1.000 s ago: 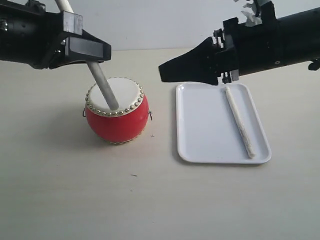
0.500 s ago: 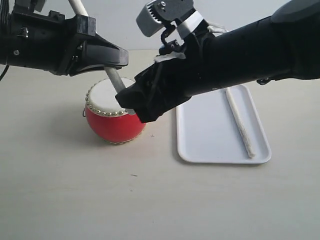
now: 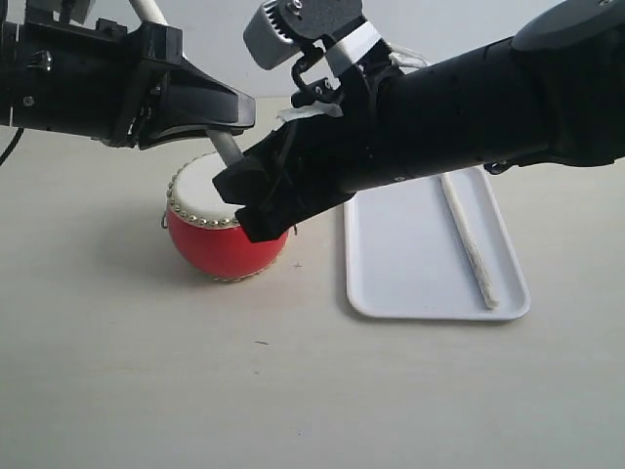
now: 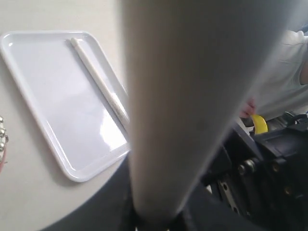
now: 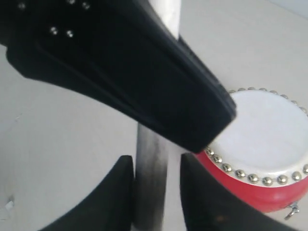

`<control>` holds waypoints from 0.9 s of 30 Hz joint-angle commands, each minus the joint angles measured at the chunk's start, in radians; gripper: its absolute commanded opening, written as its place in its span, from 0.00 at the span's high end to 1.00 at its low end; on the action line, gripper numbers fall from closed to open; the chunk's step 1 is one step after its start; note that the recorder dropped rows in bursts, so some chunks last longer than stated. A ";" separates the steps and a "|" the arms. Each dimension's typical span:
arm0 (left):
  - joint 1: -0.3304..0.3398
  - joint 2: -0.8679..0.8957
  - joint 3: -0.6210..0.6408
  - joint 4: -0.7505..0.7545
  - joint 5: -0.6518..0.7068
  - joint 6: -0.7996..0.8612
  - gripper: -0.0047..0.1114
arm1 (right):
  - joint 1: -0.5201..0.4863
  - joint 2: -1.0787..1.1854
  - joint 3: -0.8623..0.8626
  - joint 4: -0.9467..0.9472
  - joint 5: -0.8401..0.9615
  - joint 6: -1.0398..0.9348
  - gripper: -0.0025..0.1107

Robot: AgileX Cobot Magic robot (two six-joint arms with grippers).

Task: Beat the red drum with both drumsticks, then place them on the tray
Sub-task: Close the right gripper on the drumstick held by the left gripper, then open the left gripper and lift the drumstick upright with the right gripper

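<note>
The red drum (image 3: pixel 220 244) stands left of the white tray (image 3: pixel 400 283). One drumstick (image 3: pixel 469 239) lies lengthwise on the tray's right side. My left gripper (image 3: pixel 232 119) is shut on the other drumstick (image 3: pixel 227 147), which slants down towards the drum skin; its lower end is hidden behind my right arm. My right gripper (image 3: pixel 242 200) has reached across to the drum. In the right wrist view its jaws (image 5: pixel 156 192) straddle that stick (image 5: pixel 151 168), open: one finger touches it and the other stands off. The drum (image 5: pixel 269 144) sits just beside them.
The left wrist view shows the tray (image 4: pixel 43 82) with its drumstick (image 4: pixel 98 79), and the held stick (image 4: pixel 183 96) fills the foreground. The right arm (image 3: pixel 469 107) spans above the tray's far end. Bare tabletop (image 3: pixel 293 391) lies in front.
My right arm swung from above the tray across to the left, down to the drum, and its jaws now flank the stick held by the left gripper. The left gripper shifted slightly right.
</note>
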 commanded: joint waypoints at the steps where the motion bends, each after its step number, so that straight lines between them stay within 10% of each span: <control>1: 0.002 -0.002 0.003 -0.007 0.045 0.003 0.96 | -0.002 -0.006 0.002 0.004 -0.007 0.003 0.92; 7: 0.002 -0.002 0.003 -0.007 0.044 0.008 0.92 | -0.002 -0.006 0.002 0.087 -0.007 0.016 0.98; 18: 0.002 -0.002 0.003 -0.007 0.014 0.018 0.46 | -0.002 -0.006 0.002 0.116 -0.048 0.110 0.98; 27: 0.002 -0.006 0.003 0.008 -0.077 0.015 0.33 | -0.018 -0.006 0.002 0.100 -0.280 0.326 0.98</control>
